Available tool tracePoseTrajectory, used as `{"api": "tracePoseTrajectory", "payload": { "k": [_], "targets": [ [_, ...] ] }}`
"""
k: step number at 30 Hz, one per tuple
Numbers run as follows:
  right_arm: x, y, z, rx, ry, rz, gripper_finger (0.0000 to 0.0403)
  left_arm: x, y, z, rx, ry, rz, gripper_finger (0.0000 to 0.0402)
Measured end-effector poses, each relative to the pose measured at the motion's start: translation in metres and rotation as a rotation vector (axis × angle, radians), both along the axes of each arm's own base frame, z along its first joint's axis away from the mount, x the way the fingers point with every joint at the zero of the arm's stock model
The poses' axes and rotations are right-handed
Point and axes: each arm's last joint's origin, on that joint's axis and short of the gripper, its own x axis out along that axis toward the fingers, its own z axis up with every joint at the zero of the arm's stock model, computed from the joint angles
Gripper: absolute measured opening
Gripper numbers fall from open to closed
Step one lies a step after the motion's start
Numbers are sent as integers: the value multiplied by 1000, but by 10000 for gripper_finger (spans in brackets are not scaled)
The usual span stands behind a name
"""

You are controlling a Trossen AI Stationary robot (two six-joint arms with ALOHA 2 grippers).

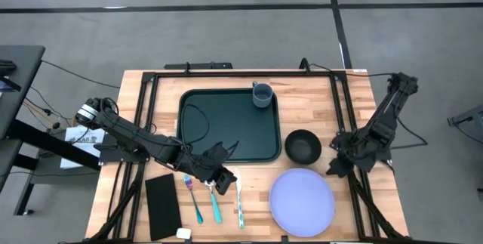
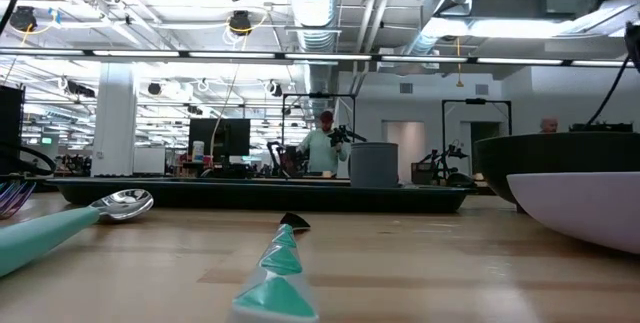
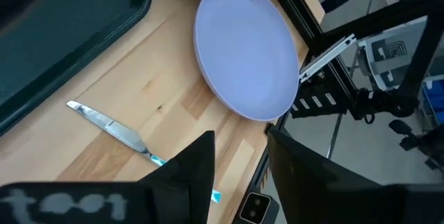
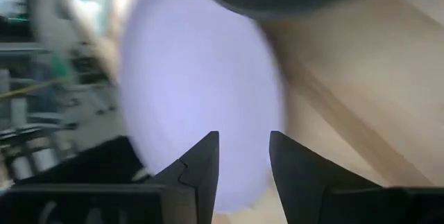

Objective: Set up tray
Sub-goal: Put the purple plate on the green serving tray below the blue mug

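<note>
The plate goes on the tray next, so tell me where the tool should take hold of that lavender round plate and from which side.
Grip the flat lavender round plate at its rim. It lies flat on the wooden table, so only the edge gives a pinch. The side facing the right tool looks best: that edge is bare, while the black round bowl sits close behind the plate.

I am wearing matte black all over my two slim jointed arms, trailing thin dark cables off my shoulders, showing a round silvery joint cap at my left arm's base, and ending in my left gripper (image 3: 239, 158) and right gripper (image 4: 243, 156), each carrying two flat, dark, wedge-shaped fingers.
</note>
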Motion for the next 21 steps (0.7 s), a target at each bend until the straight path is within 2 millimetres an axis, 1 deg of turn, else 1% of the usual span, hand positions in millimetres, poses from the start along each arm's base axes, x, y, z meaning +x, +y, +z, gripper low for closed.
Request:
{"api": "tracePoseTrajectory", "payload": {
  "k": [3,9,21],
  "targets": [
    [1,4,-6,-29,96,5,120,0,0,0,4,-1,0,122],
    [6,13,-14,-68,174,27,120,0,0,0,9,-2,-2,122],
    [17,29,-23,-91,184,62,120,0,0,0,18,-4,-9,122]
  ]
}}
